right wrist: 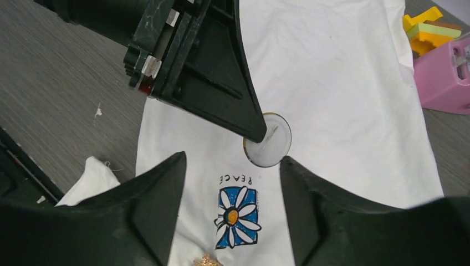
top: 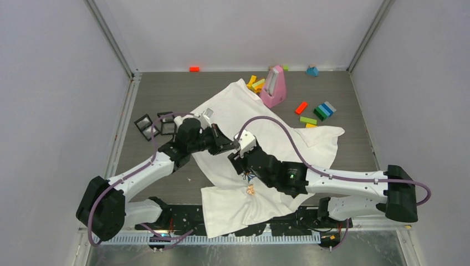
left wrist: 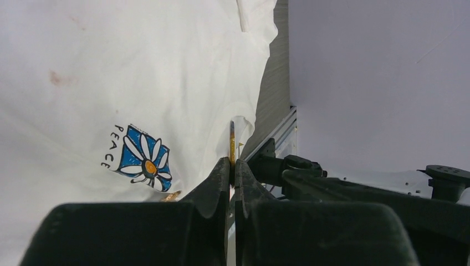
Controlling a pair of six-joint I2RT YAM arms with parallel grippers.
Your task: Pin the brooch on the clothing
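Left end effector (left wrist: 233, 165) pinching brooch (left wrist: 232, 139), edge-on, projecting forward

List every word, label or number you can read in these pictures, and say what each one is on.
"PEACE": on the T-shirt, beside its daisy print; upside down in the right wrist view, sideways in the left wrist view.
White stickers on the left gripper: too small to read.
Brooch: no text shows on the side in view.
Nothing else is legible.
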